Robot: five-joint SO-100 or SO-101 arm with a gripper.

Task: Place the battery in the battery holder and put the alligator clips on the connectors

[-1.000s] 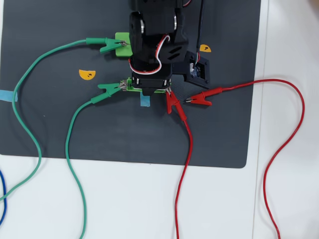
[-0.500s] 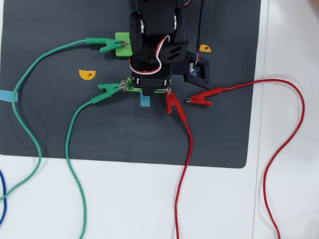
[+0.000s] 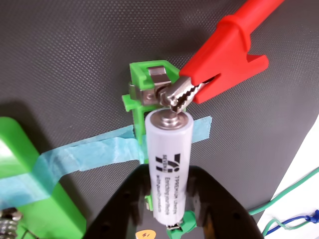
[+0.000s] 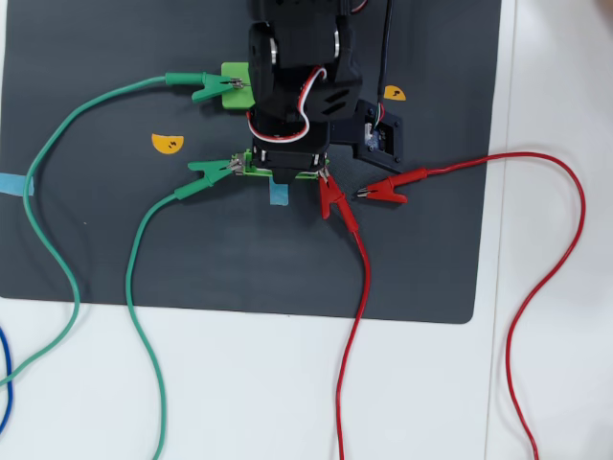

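1. Dark grey mat [image 4: 239,259] covers most of the white table [image 4: 556,383]; its near edge and near right corner show in the overhead view, with bare mat between the parts and that edge.
2. In the wrist view the gripper [image 3: 169,199] has its black fingers [image 3: 219,199] on either side of the battery [image 3: 168,164], holding it.
3. The battery is held lengthwise above the battery holder [image 3: 144,79], its button end just beside the metal connector [image 3: 157,82] at the holder's far end.
4. A red alligator clip [image 3: 224,59] bites that connector from the right of the wrist view.
5. Blue tape [image 3: 89,154] runs over the holder across the mat.
6. Overhead, the arm [image 4: 297,86] hides the holder's middle; a green clip [image 4: 209,171] sits at its left end.
7. A second red clip [image 4: 388,189] lies loose on the mat to the right, near the first one.
8. Another green clip [image 4: 206,88] grips a green plate [image 4: 235,84] near the mat's far edge.
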